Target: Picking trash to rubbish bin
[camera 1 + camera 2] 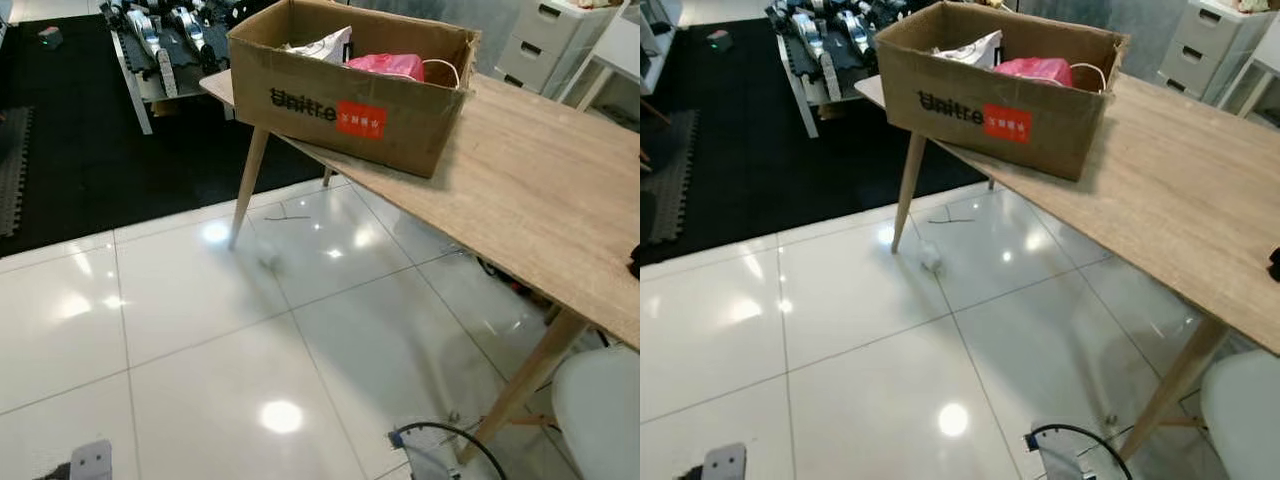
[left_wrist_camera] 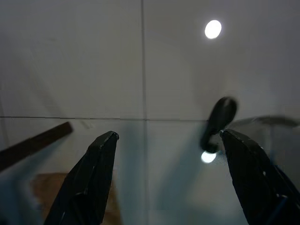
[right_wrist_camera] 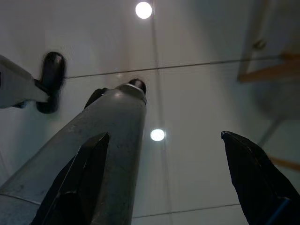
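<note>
A brown cardboard box (image 1: 350,110) with a red label stands on the far left end of a wooden table (image 1: 540,190). It holds a white bag (image 1: 322,46) and a pink bag (image 1: 386,66). A small pale crumpled scrap (image 1: 931,260) lies on the white tiled floor beside the table's leg (image 1: 248,190). A thin dark strand (image 1: 287,217) lies on the tiles just behind it. My left gripper (image 2: 168,136) hangs open over the tiles with nothing between its fingers. My right gripper (image 3: 165,136) is also open and empty, next to my own grey leg (image 3: 103,150).
A black mat (image 1: 80,150) covers the floor at the back left, with a low rack of robot parts (image 1: 160,40) on it. White drawers (image 1: 545,40) stand behind the table. A white chair (image 1: 600,410) and a black cable (image 1: 450,435) sit at the lower right.
</note>
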Controlling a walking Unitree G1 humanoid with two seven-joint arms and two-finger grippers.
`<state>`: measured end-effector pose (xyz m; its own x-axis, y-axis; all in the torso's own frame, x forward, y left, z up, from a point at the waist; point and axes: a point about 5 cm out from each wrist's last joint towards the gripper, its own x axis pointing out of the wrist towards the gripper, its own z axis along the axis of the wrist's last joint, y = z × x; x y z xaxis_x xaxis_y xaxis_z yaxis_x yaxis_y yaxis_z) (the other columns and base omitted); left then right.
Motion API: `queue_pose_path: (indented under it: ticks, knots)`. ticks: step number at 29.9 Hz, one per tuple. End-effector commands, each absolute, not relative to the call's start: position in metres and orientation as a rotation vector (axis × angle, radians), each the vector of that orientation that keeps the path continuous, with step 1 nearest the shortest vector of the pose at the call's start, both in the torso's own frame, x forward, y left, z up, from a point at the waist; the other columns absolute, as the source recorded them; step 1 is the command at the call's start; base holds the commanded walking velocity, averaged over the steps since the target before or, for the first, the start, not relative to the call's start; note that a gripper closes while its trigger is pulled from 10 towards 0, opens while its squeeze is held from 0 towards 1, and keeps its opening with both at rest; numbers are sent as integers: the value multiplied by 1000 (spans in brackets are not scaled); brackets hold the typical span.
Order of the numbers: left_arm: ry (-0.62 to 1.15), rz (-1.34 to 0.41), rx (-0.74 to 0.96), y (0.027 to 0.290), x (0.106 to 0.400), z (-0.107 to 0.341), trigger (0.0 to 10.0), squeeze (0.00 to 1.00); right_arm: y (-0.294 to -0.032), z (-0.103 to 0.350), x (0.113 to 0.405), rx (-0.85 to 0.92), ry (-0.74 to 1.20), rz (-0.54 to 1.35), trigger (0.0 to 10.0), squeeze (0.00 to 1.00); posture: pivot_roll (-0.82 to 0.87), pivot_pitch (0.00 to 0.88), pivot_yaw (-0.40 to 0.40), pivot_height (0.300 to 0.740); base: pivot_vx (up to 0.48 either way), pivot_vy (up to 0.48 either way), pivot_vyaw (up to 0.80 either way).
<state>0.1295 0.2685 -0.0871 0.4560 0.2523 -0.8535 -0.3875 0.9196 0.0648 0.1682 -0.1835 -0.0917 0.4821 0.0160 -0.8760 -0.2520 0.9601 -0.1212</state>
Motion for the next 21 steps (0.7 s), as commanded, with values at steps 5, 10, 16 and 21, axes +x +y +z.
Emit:
queue_pose_path:
  ticks: [5, 10, 16, 21]
  knots:
    - [936, 357, -189, 252, 148, -85, 10000, 0, -187, -87, 179, -271, 1009, 93, 10000, 0, 87, 83, -20, 740, 0, 0, 0]
    - [902, 298, -184, 244, 163, -80, 10000, 0, -175, -79, 196, -276, 955, 176, 10000, 0, 85, 73, -23, 740, 0, 0, 0]
    - [952, 277, -141, 239, 157, -85, 10000, 0, -161, -84, 188, -308, 997, 359, 10000, 0, 93, 47, -22, 740, 0, 0, 484]
    - [993, 320, -109, 245, 143, -89, 10000, 0, -167, -93, 168, -410, 1057, 402, 10000, 0, 109, 36, -25, 740, 0, 0, 728]
